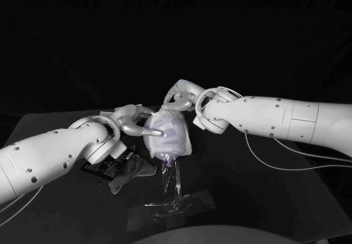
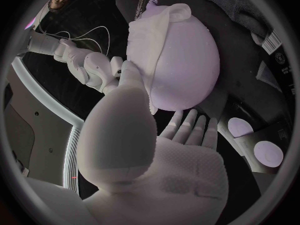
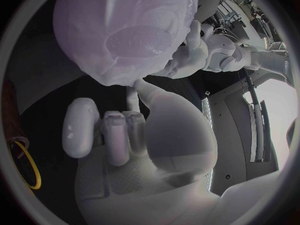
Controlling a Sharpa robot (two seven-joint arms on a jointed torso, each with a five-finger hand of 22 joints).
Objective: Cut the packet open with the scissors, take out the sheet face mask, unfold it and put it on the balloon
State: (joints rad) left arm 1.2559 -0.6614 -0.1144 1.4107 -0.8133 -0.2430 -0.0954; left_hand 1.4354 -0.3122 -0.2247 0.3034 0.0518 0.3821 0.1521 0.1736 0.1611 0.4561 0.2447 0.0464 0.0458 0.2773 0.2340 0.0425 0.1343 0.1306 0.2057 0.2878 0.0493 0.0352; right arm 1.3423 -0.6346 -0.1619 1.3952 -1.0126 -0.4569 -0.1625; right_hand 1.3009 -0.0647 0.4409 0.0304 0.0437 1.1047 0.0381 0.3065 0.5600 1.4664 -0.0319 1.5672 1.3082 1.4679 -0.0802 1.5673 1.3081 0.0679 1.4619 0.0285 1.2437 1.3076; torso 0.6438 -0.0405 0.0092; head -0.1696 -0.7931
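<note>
The pale balloon (image 1: 173, 138) stands on a clear stand (image 1: 173, 202) at the table's middle, with the white sheet mask (image 1: 163, 122) draped over its top and sides. My left hand (image 1: 134, 122) is at the balloon's left side. Its thumb (image 2: 134, 82) lies against the mask's edge (image 2: 145, 45), and its other fingers (image 2: 190, 130) spread under the balloon (image 2: 187, 60) without gripping. My right hand (image 1: 182, 98) is at the balloon's top. Its thumb and one finger pinch the mask (image 3: 125, 30) while the other fingers (image 3: 115, 135) curl in.
The black packet (image 1: 104, 165) and a grey cloth (image 1: 132, 172) lie on the table under my left forearm. A yellow ring (image 3: 26, 161) is off beyond the table in the right wrist view. Cables hang off my right arm (image 1: 279, 119).
</note>
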